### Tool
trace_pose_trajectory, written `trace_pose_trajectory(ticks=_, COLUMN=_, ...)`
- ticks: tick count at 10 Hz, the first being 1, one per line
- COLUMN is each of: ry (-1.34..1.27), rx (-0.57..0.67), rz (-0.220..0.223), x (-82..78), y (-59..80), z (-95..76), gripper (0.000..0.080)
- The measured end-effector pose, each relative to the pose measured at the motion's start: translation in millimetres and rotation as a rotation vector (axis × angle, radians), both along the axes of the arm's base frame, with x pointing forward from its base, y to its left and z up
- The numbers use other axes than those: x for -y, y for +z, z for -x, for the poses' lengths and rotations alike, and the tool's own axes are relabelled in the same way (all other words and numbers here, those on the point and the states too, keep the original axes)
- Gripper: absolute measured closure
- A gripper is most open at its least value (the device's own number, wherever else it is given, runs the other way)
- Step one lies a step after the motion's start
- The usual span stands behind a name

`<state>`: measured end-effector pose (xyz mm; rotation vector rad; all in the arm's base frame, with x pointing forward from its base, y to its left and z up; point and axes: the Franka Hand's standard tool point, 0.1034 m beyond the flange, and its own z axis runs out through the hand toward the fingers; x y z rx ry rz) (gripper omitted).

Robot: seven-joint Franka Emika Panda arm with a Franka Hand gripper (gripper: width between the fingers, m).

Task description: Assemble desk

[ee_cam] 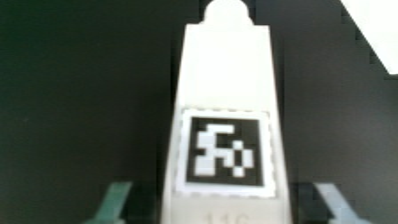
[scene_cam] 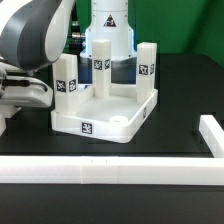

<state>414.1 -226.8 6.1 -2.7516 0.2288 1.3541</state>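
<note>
Desk (scene_cam: 105, 112) lies upturned, three legs up. We see the gripper (ee_cam: 217, 203) straddling a tagged leg (ee_cam: 228, 110); whether it grips, we cannot tell.

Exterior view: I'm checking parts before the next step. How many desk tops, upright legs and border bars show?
Top: 1
Legs: 3
Bars: 3
Total: 7
</note>
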Motion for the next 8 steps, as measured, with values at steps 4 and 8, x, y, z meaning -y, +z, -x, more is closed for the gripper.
trace_pose_trajectory(ticks=4, ry=0.023, rx=0.026, rz=-0.01, x=7.1, y=10.2, z=-10.7, gripper=0.051)
trace_pose_trajectory(ticks=8, ry=0.044, rx=0.039, rz=-0.029, x=3.3, y=68.5, z=-47.0, gripper=0.0509)
